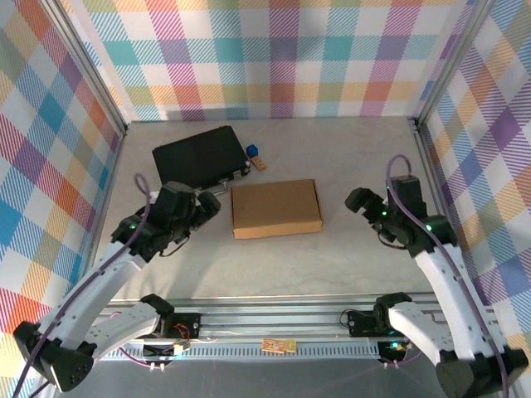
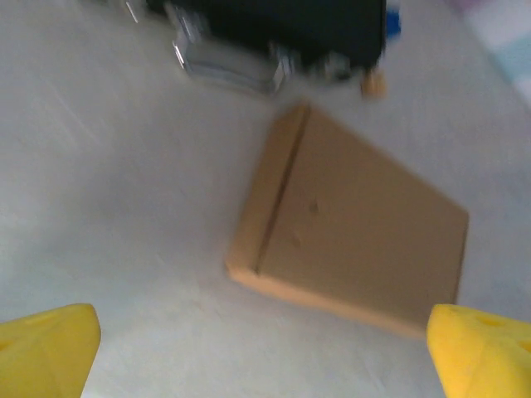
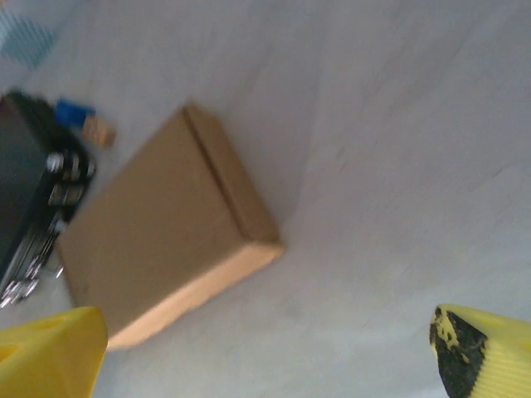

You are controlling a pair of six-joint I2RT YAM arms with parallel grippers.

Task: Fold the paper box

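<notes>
The paper box (image 1: 276, 208) lies flat and closed in the middle of the table, a shallow brown cardboard mailer. My left gripper (image 1: 206, 207) hovers just left of it, apart from it. In the left wrist view its yellow fingers (image 2: 50, 348) stand wide apart and open, with the paper box (image 2: 357, 232) ahead and only bare table between them. My right gripper (image 1: 358, 201) is off to the box's right with a clear gap. In the right wrist view its yellow fingertips (image 3: 477, 352) are spread open, and the paper box (image 3: 158, 232) lies ahead to the left.
A black rectangular case (image 1: 199, 156) with a metal handle lies behind the box at the back left. A small blue object (image 1: 254, 151) and a small wooden block (image 1: 260, 163) sit by its right end. Chequered walls enclose the table on three sides.
</notes>
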